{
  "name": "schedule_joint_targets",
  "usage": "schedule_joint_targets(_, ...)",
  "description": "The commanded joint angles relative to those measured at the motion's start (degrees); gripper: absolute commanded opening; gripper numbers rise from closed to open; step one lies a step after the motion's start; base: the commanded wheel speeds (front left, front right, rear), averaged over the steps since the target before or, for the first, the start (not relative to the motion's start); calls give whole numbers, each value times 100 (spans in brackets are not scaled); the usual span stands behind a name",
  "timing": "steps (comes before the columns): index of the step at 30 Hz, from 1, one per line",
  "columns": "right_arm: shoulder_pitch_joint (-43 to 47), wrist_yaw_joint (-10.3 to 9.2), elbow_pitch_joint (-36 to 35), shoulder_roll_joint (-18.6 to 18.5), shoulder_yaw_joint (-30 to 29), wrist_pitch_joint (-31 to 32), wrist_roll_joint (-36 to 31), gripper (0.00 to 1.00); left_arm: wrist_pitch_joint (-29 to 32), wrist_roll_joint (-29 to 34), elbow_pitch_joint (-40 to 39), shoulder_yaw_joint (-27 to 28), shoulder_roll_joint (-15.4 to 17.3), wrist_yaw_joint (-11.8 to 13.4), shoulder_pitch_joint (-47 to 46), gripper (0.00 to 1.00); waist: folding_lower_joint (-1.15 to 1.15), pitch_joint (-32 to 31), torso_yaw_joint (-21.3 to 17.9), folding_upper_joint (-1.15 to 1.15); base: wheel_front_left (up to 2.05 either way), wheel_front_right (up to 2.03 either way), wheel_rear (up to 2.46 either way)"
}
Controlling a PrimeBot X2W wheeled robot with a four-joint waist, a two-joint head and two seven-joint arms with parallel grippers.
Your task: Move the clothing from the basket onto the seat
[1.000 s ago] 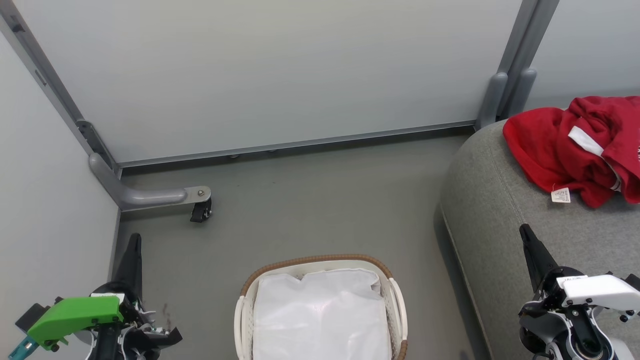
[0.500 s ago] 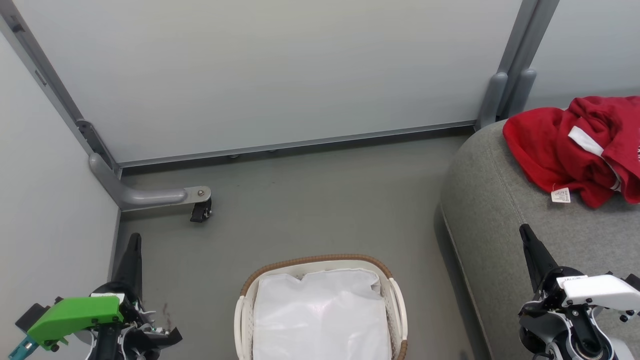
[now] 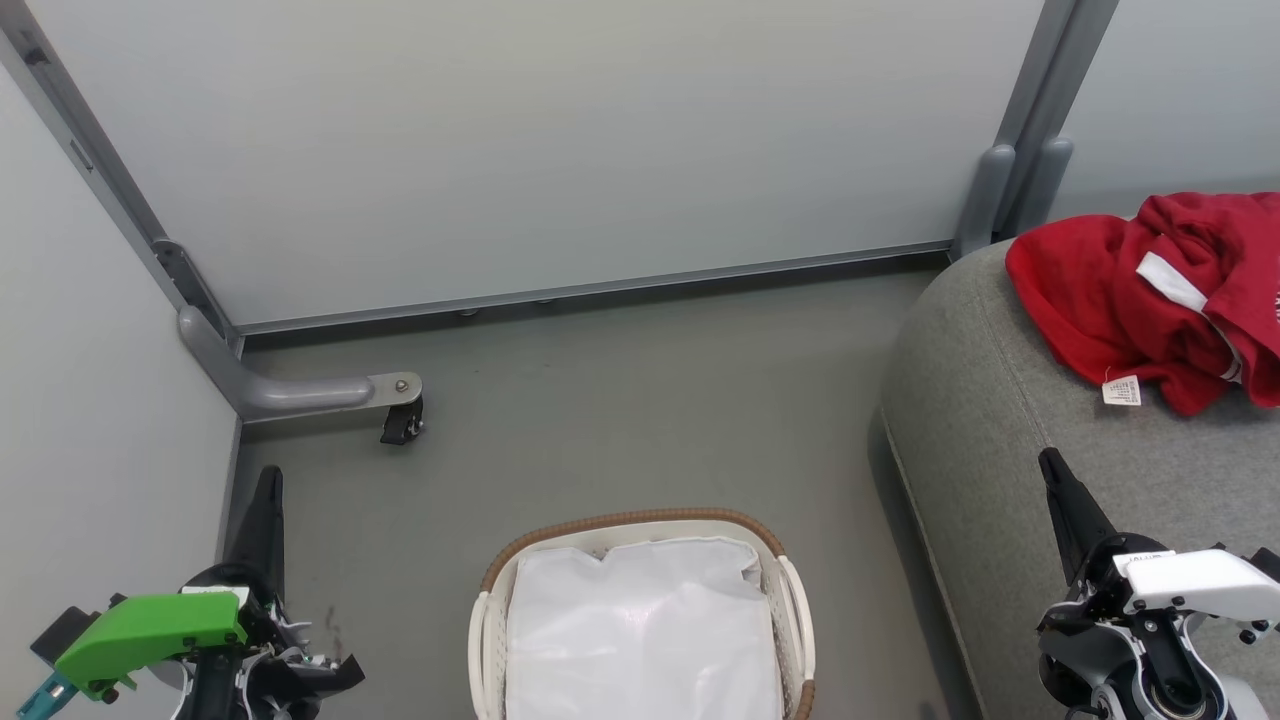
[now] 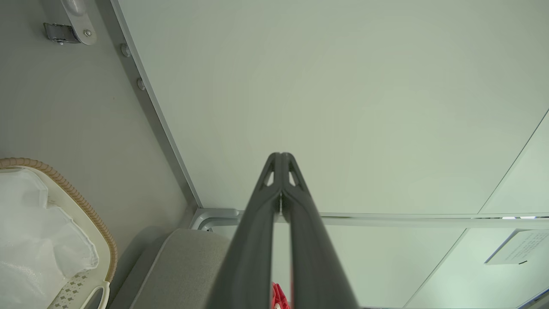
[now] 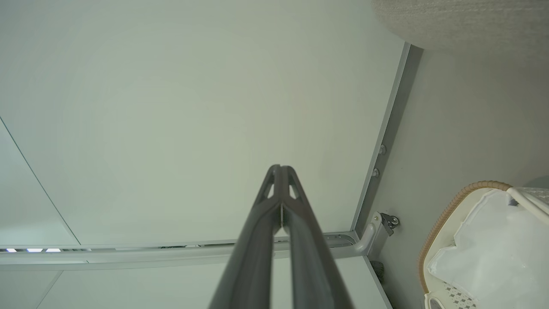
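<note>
The red clothing [image 3: 1150, 295] lies crumpled on the grey seat [image 3: 1010, 440] at the right, with a white stripe and a white tag showing; a sliver of the clothing [image 4: 278, 298] peeks between my left fingers. The basket [image 3: 770, 545], white with a brown woven rim, stands on the floor at the bottom centre and holds just its white liner [image 3: 640, 630]. My left gripper [image 3: 268, 478] is at the lower left, shut and empty, fingertips together [image 4: 281, 155]. My right gripper [image 3: 1050, 462] is at the lower right over the seat's front, shut and empty [image 5: 281, 167].
Pale partition panels [image 3: 540, 140] close off the back and left. A grey foot with a black caster [image 3: 400, 420] juts onto the floor at the left. A grey post [image 3: 1010, 190] stands behind the seat. Grey floor [image 3: 640, 410] lies between basket and panels.
</note>
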Motion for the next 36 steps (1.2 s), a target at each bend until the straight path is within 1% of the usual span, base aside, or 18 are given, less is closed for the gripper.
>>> schedule_joint_targets(1,-44,-2,-19,-35,-10,6,21,0,21,-19,-9,12,30,-22,-61,0,0,0,0,0,0,0,0)
schedule_joint_targets(36,-44,-2,-19,-35,-10,5,21,0,21,-19,-9,12,30,-22,-61,0,0,0,0,0,0,0,0)
